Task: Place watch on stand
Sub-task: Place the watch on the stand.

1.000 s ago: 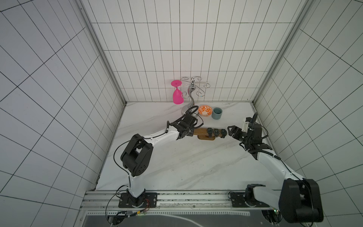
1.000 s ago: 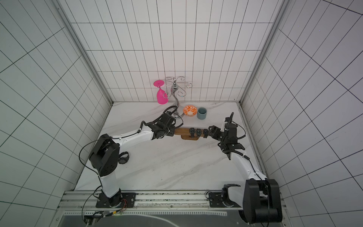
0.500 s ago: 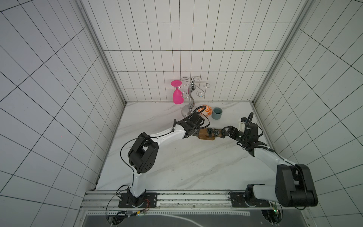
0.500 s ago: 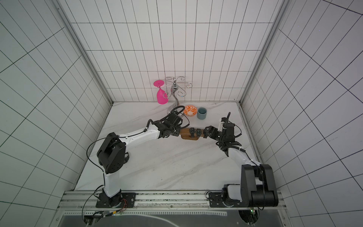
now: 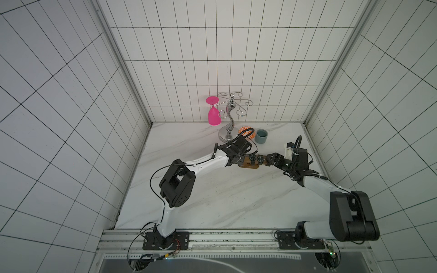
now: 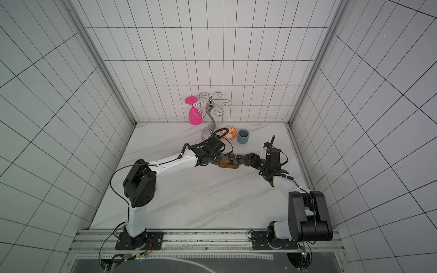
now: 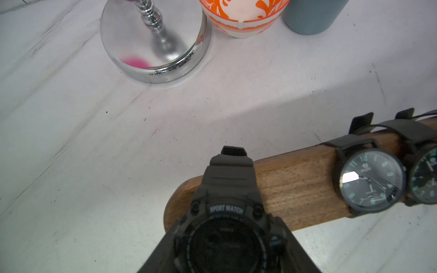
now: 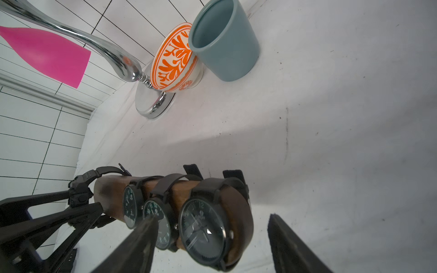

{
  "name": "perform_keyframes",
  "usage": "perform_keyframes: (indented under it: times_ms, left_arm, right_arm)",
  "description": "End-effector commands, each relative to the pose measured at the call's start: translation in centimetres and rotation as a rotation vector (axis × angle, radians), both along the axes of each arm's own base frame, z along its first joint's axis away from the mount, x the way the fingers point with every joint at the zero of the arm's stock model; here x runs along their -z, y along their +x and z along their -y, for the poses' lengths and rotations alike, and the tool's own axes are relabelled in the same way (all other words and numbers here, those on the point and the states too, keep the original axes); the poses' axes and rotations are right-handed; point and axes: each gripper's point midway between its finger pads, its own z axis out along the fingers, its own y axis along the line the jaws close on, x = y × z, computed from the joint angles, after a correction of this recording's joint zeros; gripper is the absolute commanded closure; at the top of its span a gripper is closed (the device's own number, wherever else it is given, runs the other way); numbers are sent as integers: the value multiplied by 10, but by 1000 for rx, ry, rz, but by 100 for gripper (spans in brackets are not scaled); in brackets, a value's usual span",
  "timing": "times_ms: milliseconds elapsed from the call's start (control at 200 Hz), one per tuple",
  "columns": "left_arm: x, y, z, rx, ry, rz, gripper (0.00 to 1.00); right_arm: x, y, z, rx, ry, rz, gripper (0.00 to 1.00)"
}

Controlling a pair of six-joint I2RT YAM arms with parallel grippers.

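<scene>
The stand (image 5: 248, 163) (image 6: 227, 164), a brown wooden bar on a low base, lies mid-table. Three dark round-faced watches sit on the bar in the right wrist view; the nearest watch (image 8: 205, 230) is at its right end. My left gripper (image 5: 238, 158) (image 7: 227, 245) is shut on a black sport watch (image 7: 228, 212), whose strap (image 8: 82, 186) overlaps the bar's rounded left end (image 7: 182, 201). My right gripper (image 5: 270, 160) (image 8: 211, 218) is open. Its fingers (image 8: 142, 238) straddle the bar's right end and the watch there, with a gap on the outer side.
Behind the stand are a chrome curly-armed rack (image 5: 228, 118) with a pink glass (image 5: 214, 115) hanging upside down, an orange-patterned bowl (image 5: 247, 134) and a grey-blue cup (image 5: 261, 136). The right wall stands close behind the right arm.
Both grippers have moved inward to the stand's ends. The left one has brought the sport watch to the bar's left tip. The right one has come round the right end.
</scene>
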Motion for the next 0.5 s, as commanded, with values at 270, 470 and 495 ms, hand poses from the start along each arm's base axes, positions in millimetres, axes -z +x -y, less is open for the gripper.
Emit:
perform_keyframes:
  times_ms: [270,470,495]
  left_arm:
    - [4,-3,35,62,-21,-10,60]
    - [6,-6,43,76,-25,-16,56]
    - [5,-6,44,79,-30,-16,55]
  right_arm:
    - [9,-6,-11,-43,4,-16,28]
    - [9,-7,-12,-43,1,-18,29]
    - [9,-7,-12,-43,0,-16,29]
